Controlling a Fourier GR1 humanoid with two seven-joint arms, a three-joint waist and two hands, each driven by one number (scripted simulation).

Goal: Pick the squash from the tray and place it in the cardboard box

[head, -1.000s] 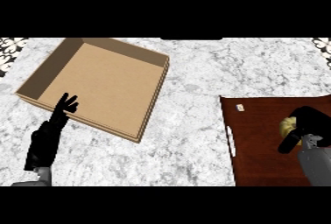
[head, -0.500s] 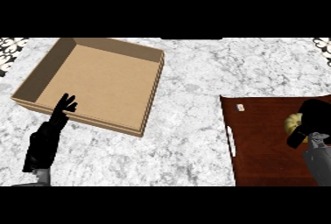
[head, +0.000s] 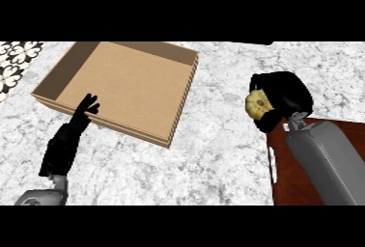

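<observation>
Right hand [head: 285, 99] curled round yellow squash [head: 257, 104] above marble tabletop [head: 214, 154] | left hand [head: 80, 118] spread, resting by cardboard box [head: 121, 87] | tray [head: 299, 193] lower right

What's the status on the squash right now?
Right robot hand curled round squash, lifted off tray, over counter. Left robot hand open, resting by cardboard box. Nothing between squash and box.

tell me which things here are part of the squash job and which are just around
Part of the job:
squash, held in the right hand
tray
cardboard box

Just around:
left hand, resting open by the box
marble counter
</observation>
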